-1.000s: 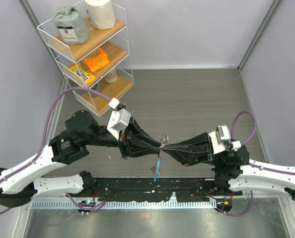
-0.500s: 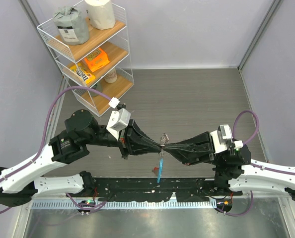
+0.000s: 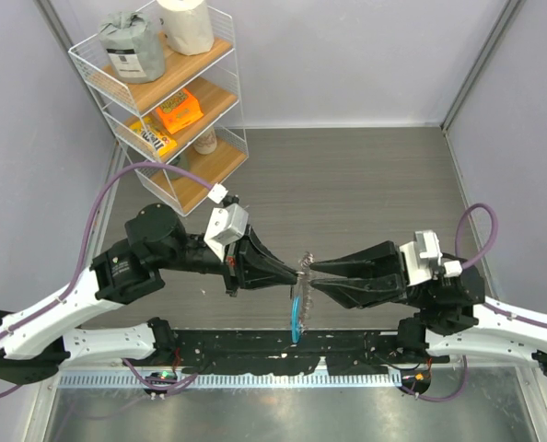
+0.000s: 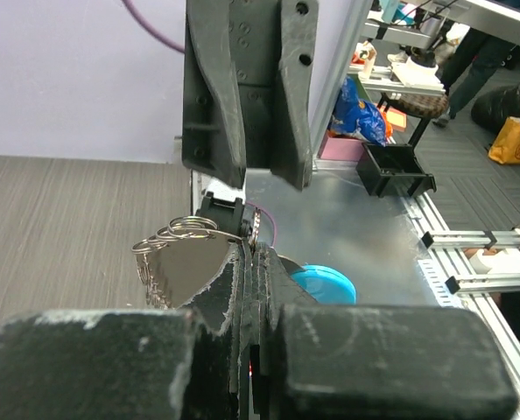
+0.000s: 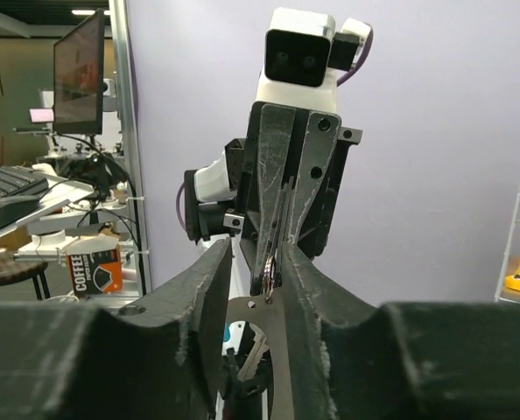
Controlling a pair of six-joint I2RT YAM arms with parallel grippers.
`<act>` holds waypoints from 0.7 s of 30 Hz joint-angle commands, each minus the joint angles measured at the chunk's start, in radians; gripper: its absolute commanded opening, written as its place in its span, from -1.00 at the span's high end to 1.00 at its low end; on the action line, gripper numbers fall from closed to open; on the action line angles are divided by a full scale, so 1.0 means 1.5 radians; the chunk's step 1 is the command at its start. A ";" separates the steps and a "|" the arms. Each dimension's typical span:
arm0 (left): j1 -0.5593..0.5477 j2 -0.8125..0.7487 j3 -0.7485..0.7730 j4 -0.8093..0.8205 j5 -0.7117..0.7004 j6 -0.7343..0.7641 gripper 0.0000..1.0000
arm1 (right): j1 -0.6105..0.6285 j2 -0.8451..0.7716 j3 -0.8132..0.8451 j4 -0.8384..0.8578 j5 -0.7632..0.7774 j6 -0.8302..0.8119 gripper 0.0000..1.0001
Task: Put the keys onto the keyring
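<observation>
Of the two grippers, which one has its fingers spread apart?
The right gripper: in the top view its two fingers form an open V, while the left gripper is pinched shut on the keys.

One left end effector (image 3: 292,270), one right end effector (image 3: 316,276), one keyring (image 3: 297,313), one bunch of keys (image 4: 177,267), one rack (image 3: 216,164).
</observation>
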 commanded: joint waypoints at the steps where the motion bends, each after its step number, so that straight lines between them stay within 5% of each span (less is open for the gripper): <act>1: 0.000 -0.012 0.014 0.002 -0.010 0.019 1.00 | 0.003 -0.042 0.045 -0.114 0.030 -0.032 0.24; 12: 0.000 0.009 0.055 -0.108 0.009 0.068 1.00 | 0.004 0.002 0.269 -0.553 0.023 -0.071 0.21; 21: 0.001 0.033 0.123 -0.249 -0.009 0.129 1.00 | 0.003 0.090 0.393 -0.754 0.004 -0.073 0.27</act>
